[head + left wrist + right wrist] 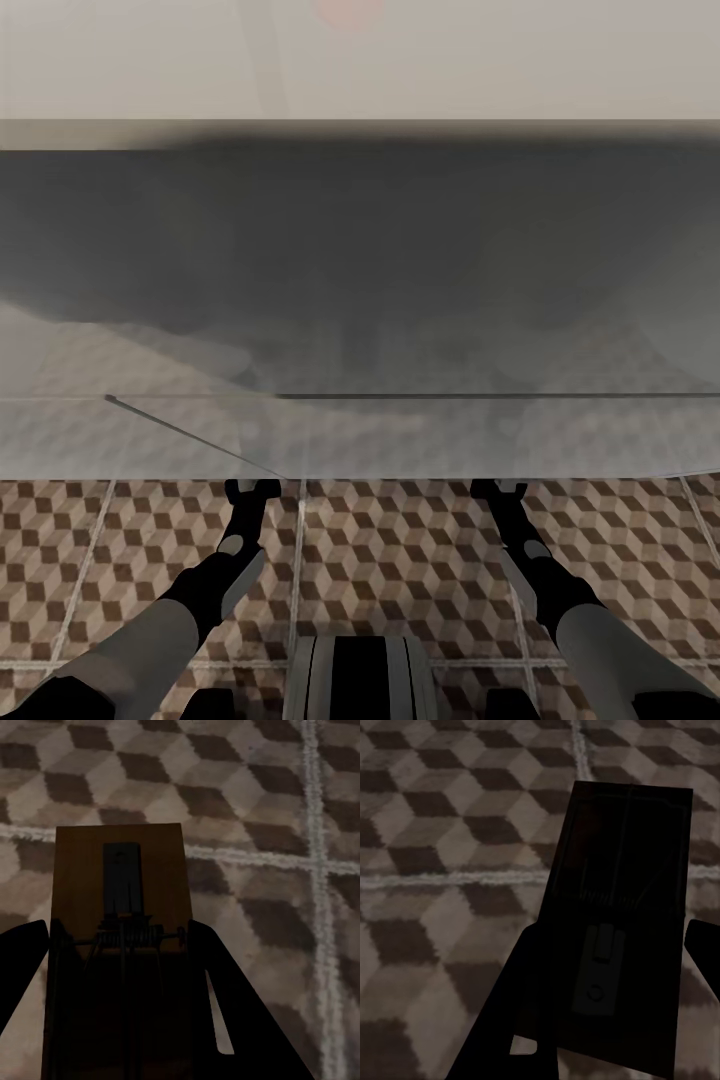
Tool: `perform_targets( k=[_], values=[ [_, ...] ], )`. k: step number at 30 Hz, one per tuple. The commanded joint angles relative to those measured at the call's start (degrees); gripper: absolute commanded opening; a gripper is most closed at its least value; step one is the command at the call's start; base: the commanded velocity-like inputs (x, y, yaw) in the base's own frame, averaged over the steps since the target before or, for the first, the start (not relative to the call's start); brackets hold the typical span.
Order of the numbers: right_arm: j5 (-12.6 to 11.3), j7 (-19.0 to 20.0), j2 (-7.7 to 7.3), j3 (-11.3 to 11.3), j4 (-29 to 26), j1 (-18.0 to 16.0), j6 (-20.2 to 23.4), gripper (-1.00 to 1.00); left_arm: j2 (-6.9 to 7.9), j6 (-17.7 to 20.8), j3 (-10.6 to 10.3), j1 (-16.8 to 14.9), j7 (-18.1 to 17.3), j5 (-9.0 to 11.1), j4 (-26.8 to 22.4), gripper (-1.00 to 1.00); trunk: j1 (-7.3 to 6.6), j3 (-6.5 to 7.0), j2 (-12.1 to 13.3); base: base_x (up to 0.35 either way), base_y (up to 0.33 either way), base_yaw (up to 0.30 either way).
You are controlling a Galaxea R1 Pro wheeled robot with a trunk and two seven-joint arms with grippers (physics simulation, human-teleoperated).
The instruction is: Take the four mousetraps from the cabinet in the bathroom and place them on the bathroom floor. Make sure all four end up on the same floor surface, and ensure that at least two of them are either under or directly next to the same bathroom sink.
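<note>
Traps in both grippers: the left gripper (124,967) is clamped on a trap (120,907) whose long axis runs out along the fingers, wooden end forward, spring bar crossing between the jaws. The right gripper (611,982) holds a second trap (622,907) the other way round, its board in deep shadow. Both hang over the floor (247,810), and I can't tell how high above the tiles.

In the head view I see a pale grey block (360,300) spanning the frame just ahead of me; I take it for the sink or its vanity, though I can't be sure. Its front edge overhangs both wrists, so the left gripper (252,490) and the right gripper (497,488) reach in beneath it. Neither arm is clearly nearer.

The move I judge next is straight down and release. Floor below looks bare, so room is ample; the overhang above limits lifting out, so I'd withdraw toward myself.
</note>
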Motion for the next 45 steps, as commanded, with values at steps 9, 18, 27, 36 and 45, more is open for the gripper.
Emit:
perform_targets(
  k=[9,18,27,36,45],
  values=[
    [-0.61,0.18,-0.05,0.36,0.21,-0.01,-0.22,-1.0,0.03,-0.22,-0.44,-0.05,0.47,0.26,0.03,-1.0,-0.01,-0.03,-0.01,0.0,0.0,0.0],
    [-0.57,0.17,-0.05,0.37,0.22,-0.06,-0.22,1.0,-0.01,-0.2,-0.45,-0.05,0.47,0.26,0.03,-1.0,-0.01,-0.03,-0.01,0.0,0.0,0.0],
    [-0.56,0.19,-0.05,0.32,0.22,-0.04,-0.22,1.0,-0.05,-0.14,-0.52,-0.05,0.47,0.23,0.03,-1.0,-0.01,-0.03,-0.01,0.0,0.0,0.0],
    [-0.55,0.21,-0.05,0.33,0.22,-0.02,-0.22,1.0,-0.1,-0.13,-0.53,-0.05,0.47,0.18,0.03,-1.0,-0.01,-0.03,-0.01,0.0,0.0,0.0],
    [-0.51,0.2,-0.05,0.31,0.22,-0.03,-0.22,1.0,-0.24,-0.11,-0.53,-0.05,0.47,0.13,0.16,1.0,-0.01,-0.03,-0.01,0.0,0.0,0.0]
  ],
)
